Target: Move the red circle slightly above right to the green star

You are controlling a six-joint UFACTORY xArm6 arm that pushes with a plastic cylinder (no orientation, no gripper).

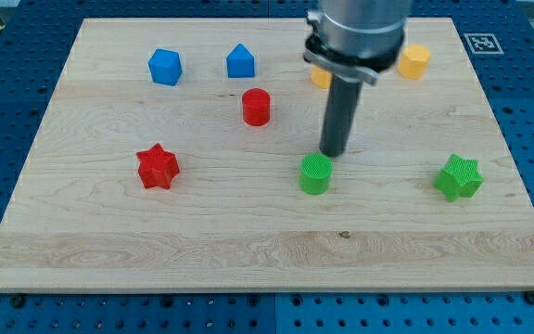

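Note:
The red circle (257, 107) is a short red cylinder standing on the wooden board (109, 241), left of centre toward the view's top. The green star (458, 177) lies at the view's right, well right of and lower than the red circle. My tip (333, 153) is the lower end of the dark rod, near the board's middle. It is right of and below the red circle, with a clear gap, and just above the green circle (316, 173).
A red star (158, 167) lies at the left. A blue block (166, 67) and a blue pentagon-like block (240, 61) sit near the top. A yellow block (413, 60) is at the top right; another yellow block (320, 76) is partly hidden behind the arm.

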